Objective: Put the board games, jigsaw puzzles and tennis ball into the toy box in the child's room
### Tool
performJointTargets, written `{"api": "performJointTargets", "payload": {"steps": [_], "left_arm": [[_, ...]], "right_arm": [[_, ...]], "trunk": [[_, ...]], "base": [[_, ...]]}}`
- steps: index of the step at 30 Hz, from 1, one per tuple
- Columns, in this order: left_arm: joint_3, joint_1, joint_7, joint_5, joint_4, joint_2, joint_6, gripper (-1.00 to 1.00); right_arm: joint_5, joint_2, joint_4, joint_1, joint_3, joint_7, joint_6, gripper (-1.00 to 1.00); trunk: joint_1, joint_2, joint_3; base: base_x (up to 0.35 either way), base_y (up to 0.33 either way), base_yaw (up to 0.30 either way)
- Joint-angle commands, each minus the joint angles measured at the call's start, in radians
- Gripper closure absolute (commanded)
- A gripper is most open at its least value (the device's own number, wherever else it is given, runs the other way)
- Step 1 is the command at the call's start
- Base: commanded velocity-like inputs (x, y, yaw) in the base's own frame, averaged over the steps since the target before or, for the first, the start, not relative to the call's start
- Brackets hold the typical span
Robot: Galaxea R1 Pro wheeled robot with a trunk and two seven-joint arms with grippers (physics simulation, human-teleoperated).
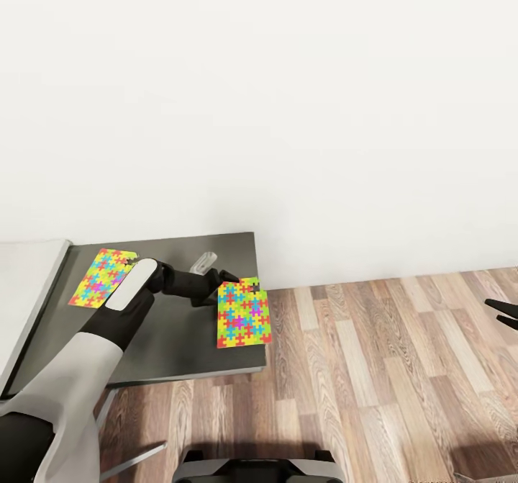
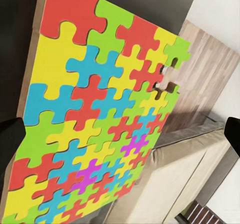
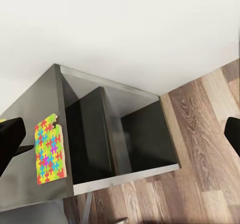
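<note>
In the head view, the left claw [image 2: 120, 129] gapes over a jigsaw puzzle [image 2: 95, 109].

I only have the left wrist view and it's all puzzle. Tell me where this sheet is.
Observer: That jigsaw puzzle is raised over the dark table's right edge, the left claw at its wall-side end.
Operator: Report the other puzzle.
Observer: The second puzzle lies flat near the table's left end, beside your left forearm.
Operator: Give me the right claw.
Observer: The right claw hangs open over the wood floor, well off the table.
</note>
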Motion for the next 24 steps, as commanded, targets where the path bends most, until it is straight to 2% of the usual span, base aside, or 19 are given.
{"api": "performJointTargets", "payload": {"steps": [1, 9, 24], "left_arm": [[-0.002, -0.001, 0.01, 0.011, -0.001, 0.001, -0.001, -1.0], [-0.002, -0.001, 0.01, 0.009, -0.001, 0.001, -0.001, -1.0], [-0.002, 0.0, 0.01, 0.009, -0.001, 0.001, -0.001, -1.0]], "right_arm": [[0.008, 0.0, 0.0, -0.001, -0.001, 0.008, 0.004, -1.0], [0.008, 0.0, 0.0, -0.001, 0.001, 0.009, 0.004, -1.0], [0.008, 0.0, 0.0, -0.001, 0.002, 0.01, 0.004, -1.0]], "trunk": [[0.001, -0.002, -0.001], [0.001, -0.002, -0.001], [0.001, -0.002, -0.001]], "base": [[0.0, 0.0, -0.155], [0.0, 0.0, -0.107], [0.0, 0.0, -0.017]]}}
